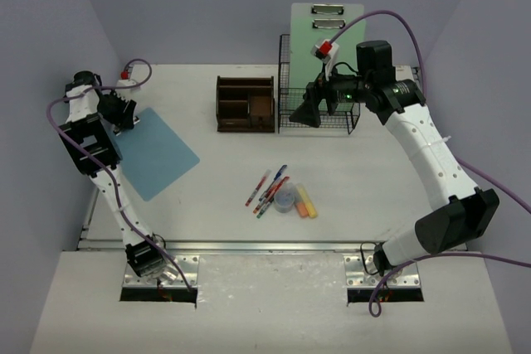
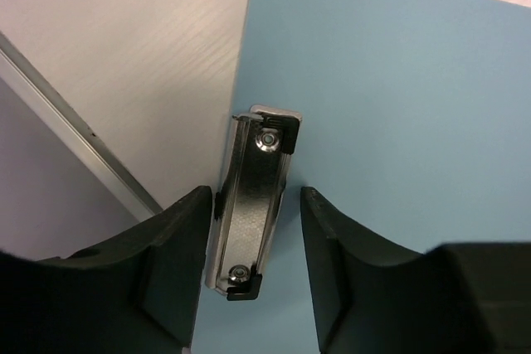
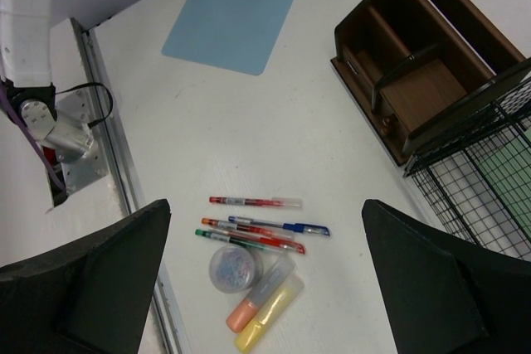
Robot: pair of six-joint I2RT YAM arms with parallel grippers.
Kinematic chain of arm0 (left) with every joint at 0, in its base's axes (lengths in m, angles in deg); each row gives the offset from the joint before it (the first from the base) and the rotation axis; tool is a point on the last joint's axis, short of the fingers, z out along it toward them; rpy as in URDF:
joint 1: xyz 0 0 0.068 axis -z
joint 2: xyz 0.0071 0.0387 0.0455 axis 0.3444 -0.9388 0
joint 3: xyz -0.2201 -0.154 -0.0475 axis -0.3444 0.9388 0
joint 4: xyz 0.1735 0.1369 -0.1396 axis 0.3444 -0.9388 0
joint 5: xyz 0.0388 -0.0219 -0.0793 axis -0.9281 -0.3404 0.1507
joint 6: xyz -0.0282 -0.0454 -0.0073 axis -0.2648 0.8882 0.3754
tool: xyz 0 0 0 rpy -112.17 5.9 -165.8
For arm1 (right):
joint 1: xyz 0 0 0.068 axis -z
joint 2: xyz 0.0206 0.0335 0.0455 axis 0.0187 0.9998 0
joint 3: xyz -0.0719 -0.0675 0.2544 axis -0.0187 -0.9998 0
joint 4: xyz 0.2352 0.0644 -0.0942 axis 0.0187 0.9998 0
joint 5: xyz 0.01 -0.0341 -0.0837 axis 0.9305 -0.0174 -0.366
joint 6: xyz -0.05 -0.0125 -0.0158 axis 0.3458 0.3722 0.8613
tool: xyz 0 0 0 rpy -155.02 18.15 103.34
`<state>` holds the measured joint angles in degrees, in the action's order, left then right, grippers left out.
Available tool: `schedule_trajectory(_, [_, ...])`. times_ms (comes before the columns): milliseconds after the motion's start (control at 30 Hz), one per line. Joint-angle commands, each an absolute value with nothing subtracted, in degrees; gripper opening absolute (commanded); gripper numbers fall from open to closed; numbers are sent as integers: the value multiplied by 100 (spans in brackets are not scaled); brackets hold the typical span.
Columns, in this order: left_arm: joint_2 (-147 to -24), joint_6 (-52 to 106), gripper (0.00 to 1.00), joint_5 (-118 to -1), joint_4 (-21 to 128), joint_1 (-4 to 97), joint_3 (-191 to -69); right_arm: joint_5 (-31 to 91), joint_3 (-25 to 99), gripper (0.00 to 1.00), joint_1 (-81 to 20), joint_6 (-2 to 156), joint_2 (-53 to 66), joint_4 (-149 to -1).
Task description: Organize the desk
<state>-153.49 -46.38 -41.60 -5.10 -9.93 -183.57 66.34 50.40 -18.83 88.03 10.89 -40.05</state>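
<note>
Left arm: your left arm reaches up and away, far to the left of the dark-brown wooden organizer [image 1: 246, 104], with the wrist aimed down.
Left gripper [image 2: 253, 275]: partly open and holding nothing. Its fingers [image 2: 170, 271] straddle the silver metal clip [image 2: 253, 205] of the flat light-blue clipboard [image 1: 153, 153]; there's a gap on the right side, and the left finger sits just beside the clip.
Right arm: your right arm is raised and bent inward, just right of the organizer.
Right gripper [image 1: 304, 112]: wide open and empty, hanging in front of the black wire-mesh rack [image 1: 319, 89].
Desk: the white flat tabletop [image 1: 382, 172] carries everything; the organizer is at far centre.
In the way: the rack stands just beside the organizer on its right, and two upright pale-green clipboards are at the rack's far side.
Loose cluster: on the near side of the organizer, lying close together.
Counts: four pens [image 3: 255, 201], two highlighters (orange [image 3: 257, 298], yellow [image 3: 270, 314]), one round clear lidded tub [image 3: 235, 269], three clipboards, one organizer, one rack.
</note>
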Motion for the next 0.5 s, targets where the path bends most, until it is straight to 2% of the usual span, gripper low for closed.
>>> schedule_trajectory(0, [-15862, -4714, 43, -4111, -675, -960, -18381, 6661, 5221, 99, -1900, 8880, 1108, -4048])
schedule_trajectory(33, [-15881, -4721, 40, -4105, -708, -947, -18375, 6655, 5234, 99, -1900, 8892, 1102, -4036])
schedule_trajectory(133, [-15886, -4738, 22, -4082, -793, -930, -18341, 6663, 5274, 98, -1906, 8892, 1088, -4010])
schedule_trajectory(267, [-15490, -4703, 2, -4034, -596, -919, -18090, 6663, 5330, 98, -1900, 8903, 1057, -4001])
schedule_trajectory(467, [-14246, -4686, 0, -4074, 82, -727, -17413, 6690, 5454, 98, -1900, 8927, 1032, -3988])
